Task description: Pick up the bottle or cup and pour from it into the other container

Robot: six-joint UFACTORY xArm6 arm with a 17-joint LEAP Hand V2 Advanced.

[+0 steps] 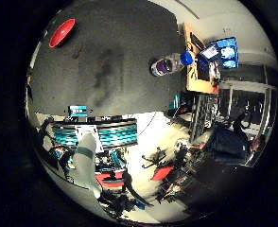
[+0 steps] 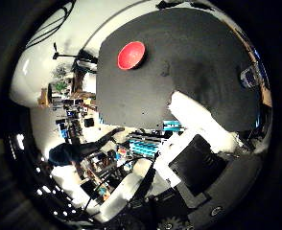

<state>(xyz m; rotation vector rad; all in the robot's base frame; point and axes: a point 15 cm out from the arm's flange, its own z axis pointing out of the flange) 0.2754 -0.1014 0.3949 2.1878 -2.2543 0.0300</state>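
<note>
We judge the bottle on the table light, stiff and slippery, so we would grasp its middle. It stands well apart from the red bowl. The robot hand holds nothing, its fingers straight.

dark tabletop | blue screen on wooden desk nr table edge

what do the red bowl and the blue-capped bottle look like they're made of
The red bowl looks like smooth, fairly matte plastic: even colour with little shine. The clear blue-capped bottle is probably thin glossy plastic: see-through body, bright highlights, purple label.
</note>
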